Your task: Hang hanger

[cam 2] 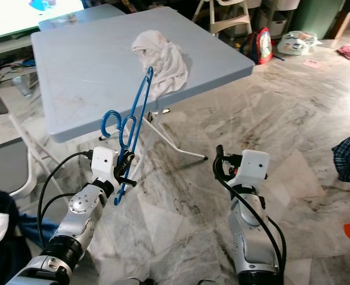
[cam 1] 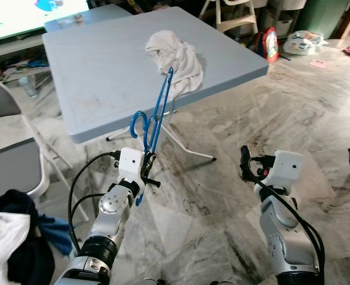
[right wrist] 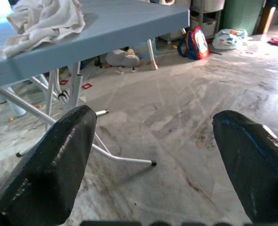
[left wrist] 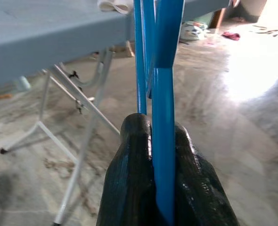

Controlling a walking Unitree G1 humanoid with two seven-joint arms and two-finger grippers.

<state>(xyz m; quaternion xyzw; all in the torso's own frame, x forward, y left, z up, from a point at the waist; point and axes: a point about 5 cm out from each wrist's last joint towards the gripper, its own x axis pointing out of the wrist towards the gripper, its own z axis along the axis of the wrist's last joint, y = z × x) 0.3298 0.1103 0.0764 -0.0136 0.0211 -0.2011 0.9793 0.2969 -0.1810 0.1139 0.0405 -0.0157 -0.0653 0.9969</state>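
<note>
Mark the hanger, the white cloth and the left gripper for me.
hanger [cam 1: 158,113]: left eye view, on its blue bar.
white cloth [cam 1: 178,59]: left eye view, on its middle.
left gripper [left wrist: 163,150]: left wrist view, between fingertips.

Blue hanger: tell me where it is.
The blue hanger is clamped in the left gripper, rising over the grey folding table's near edge, below the white cloth.

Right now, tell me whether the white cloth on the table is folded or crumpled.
Crumpled. The white cloth lies bunched in a loose heap on the blue table, with one end close to the near edge, behind the blue hanger held in the left tool.
</note>
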